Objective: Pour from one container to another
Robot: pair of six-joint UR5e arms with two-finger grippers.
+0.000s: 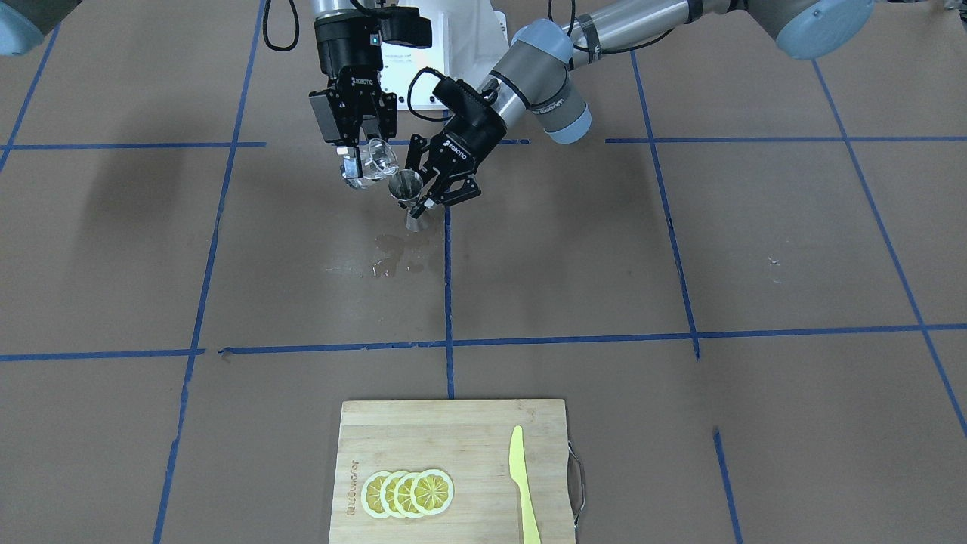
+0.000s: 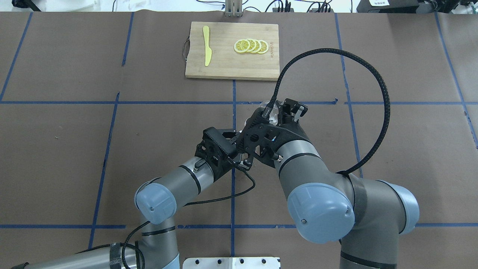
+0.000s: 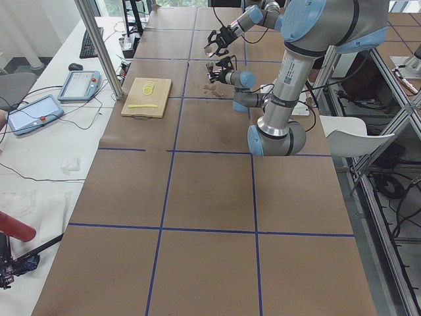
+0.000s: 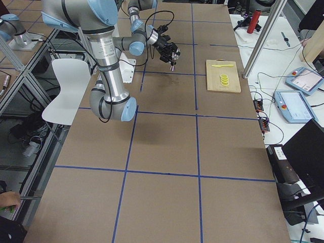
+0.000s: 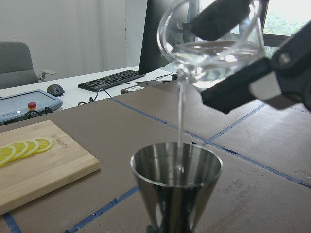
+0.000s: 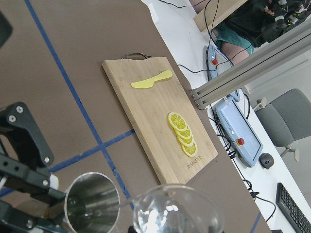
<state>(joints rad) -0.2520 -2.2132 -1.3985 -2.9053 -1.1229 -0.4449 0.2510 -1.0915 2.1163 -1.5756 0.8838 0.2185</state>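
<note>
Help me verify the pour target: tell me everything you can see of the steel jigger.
The jigger is shiny steel, hourglass-shaped: two cones joined at a narrow waist. It stands upright, mouth up, with the left gripper shut on its waist. A thin stream of clear liquid falls from the tilted glass cup above into its upper cone; the cup does not touch it. Its base is held clear of the table.

Silver arms (image 2: 297,155), pale blue caps (image 2: 321,209), braided black cable (image 2: 374,76), seemingly white-tipped fingers (image 1: 348,162)
</note>
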